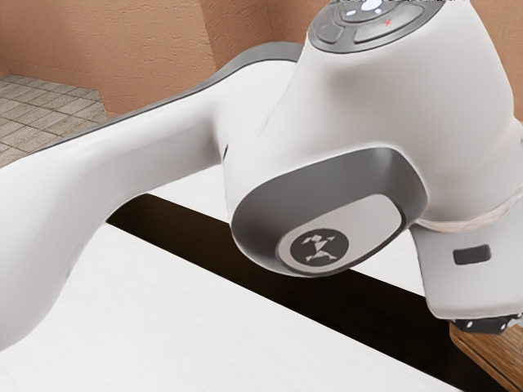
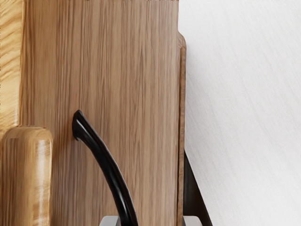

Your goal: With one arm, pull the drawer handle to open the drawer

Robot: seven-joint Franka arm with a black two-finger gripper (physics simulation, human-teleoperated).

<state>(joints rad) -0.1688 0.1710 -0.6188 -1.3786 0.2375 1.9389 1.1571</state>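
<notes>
- The black drawer handle (image 2: 104, 165) passes between the spread fingertips of the gripper (image 2: 150, 222), near one tip and apart from the other, so nothing is pinched.
- Its long axis runs along the wooden drawer front (image 2: 141, 70), crosswise to the closing direction.

The drawer front (image 2: 117, 70) is showing matt grained wood; the handle (image 2: 101, 160) is gleaming glossy black; the arm (image 1: 163, 155) is shining smooth white.
</notes>
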